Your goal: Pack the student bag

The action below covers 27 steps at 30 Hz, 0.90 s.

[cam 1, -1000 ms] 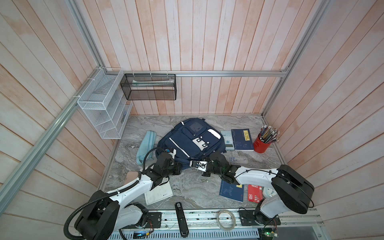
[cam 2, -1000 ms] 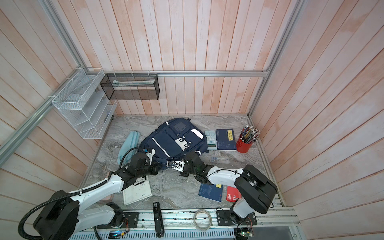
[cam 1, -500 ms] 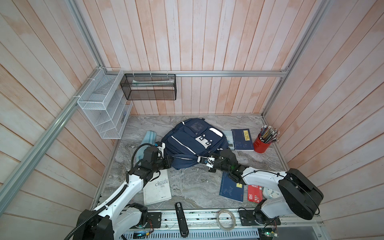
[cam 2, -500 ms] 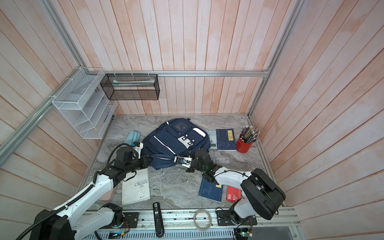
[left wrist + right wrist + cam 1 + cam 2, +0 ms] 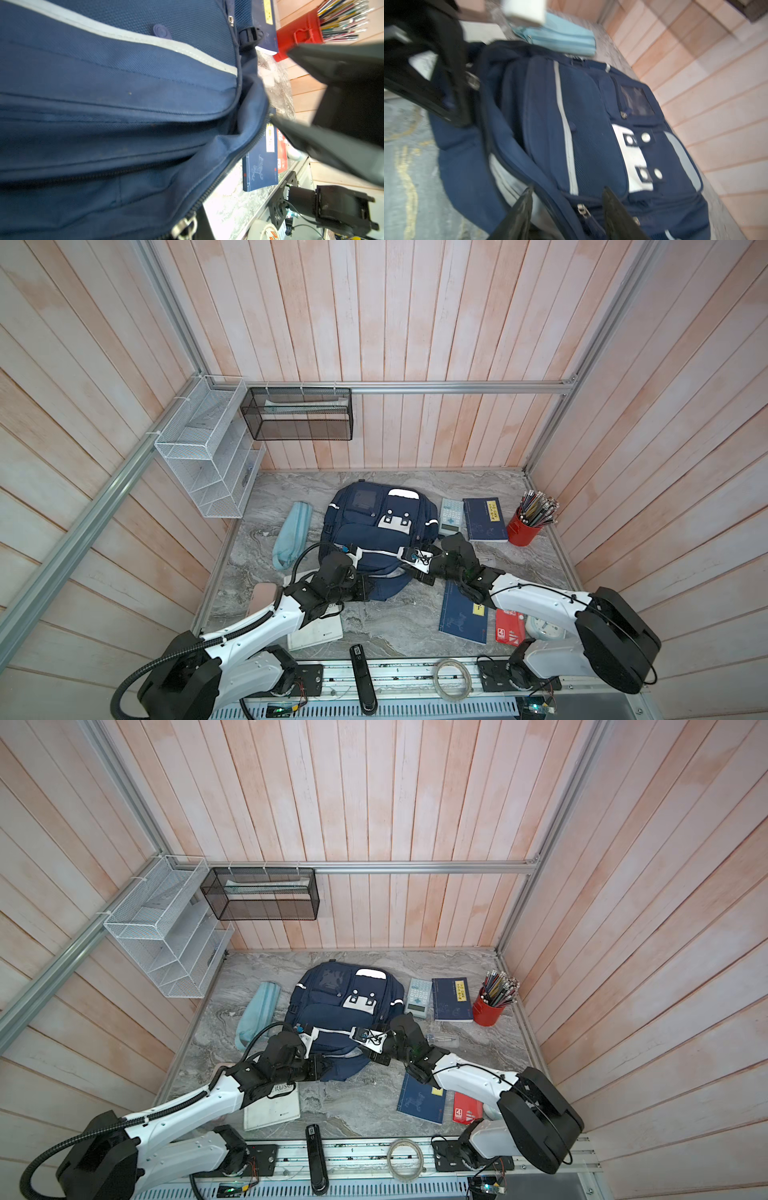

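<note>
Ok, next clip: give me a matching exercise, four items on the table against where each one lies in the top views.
Things:
1. student bag
2. light blue pouch
3. red pencil cup
4. calculator

Places, as seen in both top views:
A. left of the bag
B. at the right edge of the table
C. between the bag and the far navy book
D. middle of the table

Pairs: 1-D; 2-A; 3-B; 4-C
</note>
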Motion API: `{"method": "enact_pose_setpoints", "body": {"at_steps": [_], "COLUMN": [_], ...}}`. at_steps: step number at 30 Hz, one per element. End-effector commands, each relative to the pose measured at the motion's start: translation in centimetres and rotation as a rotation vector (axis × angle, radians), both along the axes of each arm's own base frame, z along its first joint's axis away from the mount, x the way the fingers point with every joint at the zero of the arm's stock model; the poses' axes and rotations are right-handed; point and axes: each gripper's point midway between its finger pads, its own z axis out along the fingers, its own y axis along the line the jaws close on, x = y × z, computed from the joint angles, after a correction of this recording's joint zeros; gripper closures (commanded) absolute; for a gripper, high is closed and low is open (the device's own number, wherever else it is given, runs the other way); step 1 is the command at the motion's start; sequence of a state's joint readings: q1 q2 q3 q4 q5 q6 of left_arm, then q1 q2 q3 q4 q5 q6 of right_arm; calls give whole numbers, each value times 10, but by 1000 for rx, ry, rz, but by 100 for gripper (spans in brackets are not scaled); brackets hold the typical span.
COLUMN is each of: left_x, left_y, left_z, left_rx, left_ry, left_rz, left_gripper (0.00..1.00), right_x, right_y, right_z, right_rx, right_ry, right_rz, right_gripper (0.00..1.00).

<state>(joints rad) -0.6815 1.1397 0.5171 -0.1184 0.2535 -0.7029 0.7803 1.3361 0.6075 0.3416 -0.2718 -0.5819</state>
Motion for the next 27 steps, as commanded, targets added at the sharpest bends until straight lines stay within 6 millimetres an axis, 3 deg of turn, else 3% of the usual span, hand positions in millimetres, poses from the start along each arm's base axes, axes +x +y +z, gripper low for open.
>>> {"method": "enact_pose_setpoints", "body": {"at_steps": [1, 7, 10, 13, 14, 16, 21, 27], "left_x": [18, 14, 12, 13, 14, 18, 53, 105], "left_y": [-27, -41, -37, -31, -29, -23, 19, 95], "left_z": [37, 38, 36, 31, 30, 28, 28, 25], "left_rx": [-107, -114, -88, -66, -70, -75, -9, 24], "left_ry": [-102, -99, -102, -98, -96, -94, -123, -156], "left_rz": [-16, -53, -52, -41, -39, -25, 78, 278], "left_gripper": [100, 100, 100, 100, 100, 100, 100, 100], "right_x": [-25, -33, -28, -29, -31, -32, -26, -13], "right_y": [18, 42, 38, 27, 23, 16, -3, -15], "right_z": [-1, -24, -45, -56, -57, -55, -51, -37], "right_rx": [-10, -54, -134, -181, -186, -178, -164, -100], "right_ry": [4, 100, 128, 130, 123, 104, 39, -15], "right_rz": [110, 164, 135, 106, 105, 87, -10, -90], "right_gripper": [44, 47, 65, 94, 100, 100, 100, 100]}}
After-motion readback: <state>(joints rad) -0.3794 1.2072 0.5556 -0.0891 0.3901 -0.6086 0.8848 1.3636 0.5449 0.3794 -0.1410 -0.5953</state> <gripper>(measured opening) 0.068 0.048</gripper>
